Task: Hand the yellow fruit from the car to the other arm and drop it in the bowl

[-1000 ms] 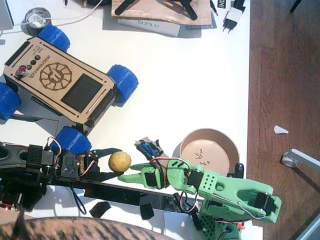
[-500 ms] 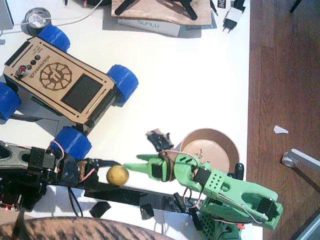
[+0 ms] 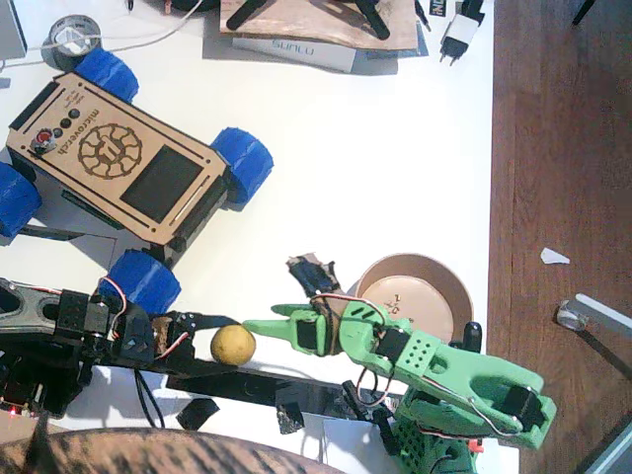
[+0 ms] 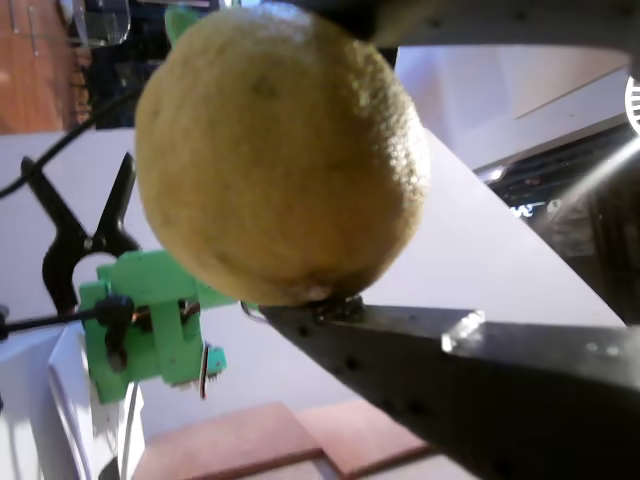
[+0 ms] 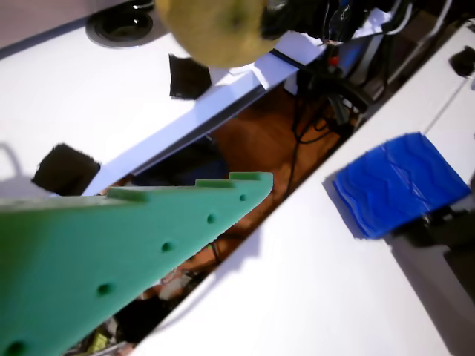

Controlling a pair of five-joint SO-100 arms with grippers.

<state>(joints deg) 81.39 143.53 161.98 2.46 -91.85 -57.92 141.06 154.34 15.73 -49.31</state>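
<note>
The yellow fruit [image 3: 233,345] hangs near the table's front edge, with my black left gripper [image 3: 219,336] shut on it. In a wrist view the fruit [image 4: 280,150] fills the frame, resting on a black finger [image 4: 450,380]. My green right gripper [image 3: 267,319] points left, its long fingertip at the fruit's upper right edge, jaws apart. In another wrist view a green finger [image 5: 148,230] lies below the fruit [image 5: 215,26]. The wooden car [image 3: 114,163] stands at the upper left. Behind the green arm sits the bowl [image 3: 434,281], with nothing in it.
A tape roll [image 3: 69,39], a white box [image 3: 296,49] and a plug [image 3: 456,35] line the far edge. Small black pads [image 3: 202,410] lie by the front edge. The table's right edge [image 3: 491,197] drops to a wooden floor.
The left gripper carried the fruit a little nearer the front edge. The green gripper rose and turned, its tip now level with the fruit's upper right instead of below it.
</note>
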